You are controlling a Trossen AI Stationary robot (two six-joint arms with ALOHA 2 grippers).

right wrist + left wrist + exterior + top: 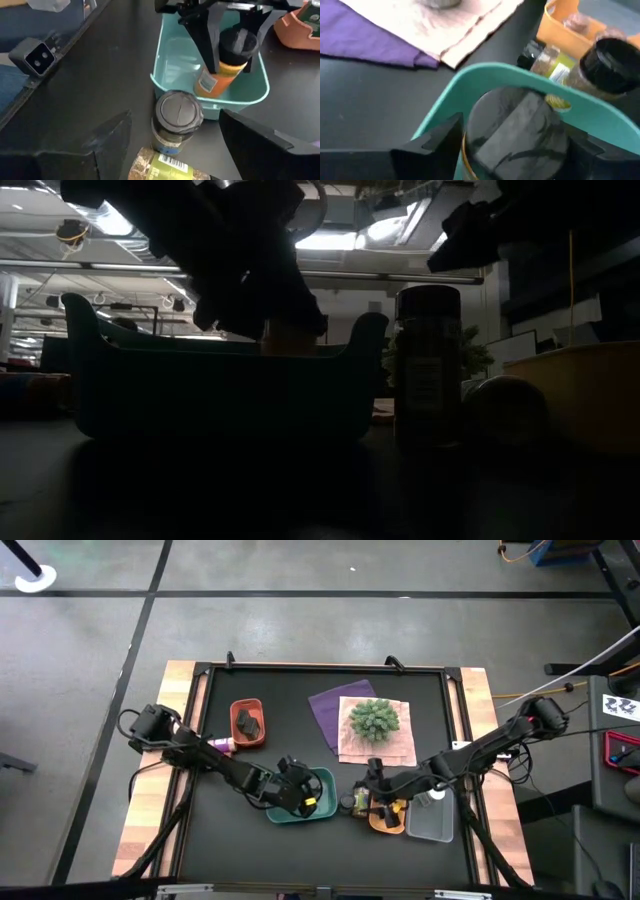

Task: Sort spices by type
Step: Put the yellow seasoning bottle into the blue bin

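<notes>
An orange jar with a grey cap point(227, 65) stands tilted inside the teal tray point(172, 55), its base on the tray floor. My left gripper point(300, 790) is open above it, one finger on either side of the cap point(515, 135). My right gripper point(372, 780) is open over the table between the teal and orange trays and touches nothing. Before it, a grey-topped jar point(177, 117) stands upright on the table beside the teal tray's wall. An amber jar point(160, 167) lies on its side next to it. My left gripper reaches down on a slant into the teal tray, and its fingers point(207, 47) stand close beside the grey cap of the orange jar. Whether they touch the cap, I cannot tell. The jar's base rests on the tray floor.
The orange tray point(385, 820) and a clear tray point(432, 822) sit at the front right. A red tray point(236, 710) with dark lumps is at the left, a small pink item point(222, 745) beside it. A spiky green plant point(374, 720) rests on cloths point(330, 705) at the back.
</notes>
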